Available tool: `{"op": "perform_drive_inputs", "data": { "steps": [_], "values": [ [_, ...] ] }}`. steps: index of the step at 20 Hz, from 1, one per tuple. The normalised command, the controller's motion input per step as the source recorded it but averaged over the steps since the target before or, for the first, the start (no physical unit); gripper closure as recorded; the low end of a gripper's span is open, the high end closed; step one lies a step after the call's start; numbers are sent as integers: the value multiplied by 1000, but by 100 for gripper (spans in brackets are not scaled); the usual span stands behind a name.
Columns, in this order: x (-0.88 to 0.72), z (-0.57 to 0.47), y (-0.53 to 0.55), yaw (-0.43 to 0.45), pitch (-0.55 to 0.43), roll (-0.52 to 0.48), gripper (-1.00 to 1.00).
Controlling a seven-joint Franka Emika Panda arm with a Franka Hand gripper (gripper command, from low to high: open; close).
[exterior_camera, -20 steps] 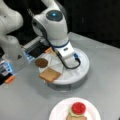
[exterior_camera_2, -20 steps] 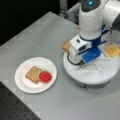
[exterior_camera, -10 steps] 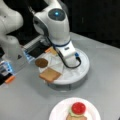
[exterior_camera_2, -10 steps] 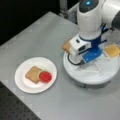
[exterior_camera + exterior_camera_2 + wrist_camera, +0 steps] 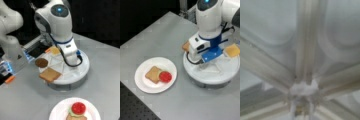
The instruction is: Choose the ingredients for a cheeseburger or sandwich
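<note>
The arm's wrist hangs low over the middle of the white segmented tray (image 5: 75,75), and the gripper (image 5: 203,61) is down inside it, hidden behind the white and blue wrist housing in both front views, so whether its fingers are spread or pressed together cannot be told. The wrist view shows only the tray's white dividing ribs (image 5: 303,50) meeting at the hub just below the camera, with bare white compartments on either side; no fingertips and no food piece appear there. Around the gripper, the ingredient pieces lie in the outer compartments: a tan toast square (image 5: 50,74) on the near rim to a front view's left of the gripper, a dark brown round patty (image 5: 41,62) just beyond it at the tray's left edge, and a yellow cheese square (image 5: 55,50) further round, close beside the wrist. In a front view the cheese square (image 5: 232,50) lies to the right of the gripper, and a corner of the toast square (image 5: 186,46) shows at the tray's left edge behind the wrist. Well apart from the gripper, on the gray counter (image 5: 165,32), stands a plain white plate (image 5: 143,83) with the sandwich (image 5: 157,75) on it: a toast square with a red disc at its edge. In a front view the sandwich (image 5: 77,111) shows a red disc on a light green disc over toast.
</note>
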Motion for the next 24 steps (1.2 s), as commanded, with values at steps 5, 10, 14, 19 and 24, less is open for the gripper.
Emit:
{"op": "perform_drive_inputs", "data": {
  "steps": [5,10,14,19,24],
  "values": [
    [18,221,32,-218,101,-43,-100],
    [-36,239,-4,-372,43,-97,-100],
    [-40,236,-25,-479,15,-84,-100],
    [-85,149,32,-633,-18,-75,-100],
    [-110,95,36,-627,15,-7,-100]
  ]
}}
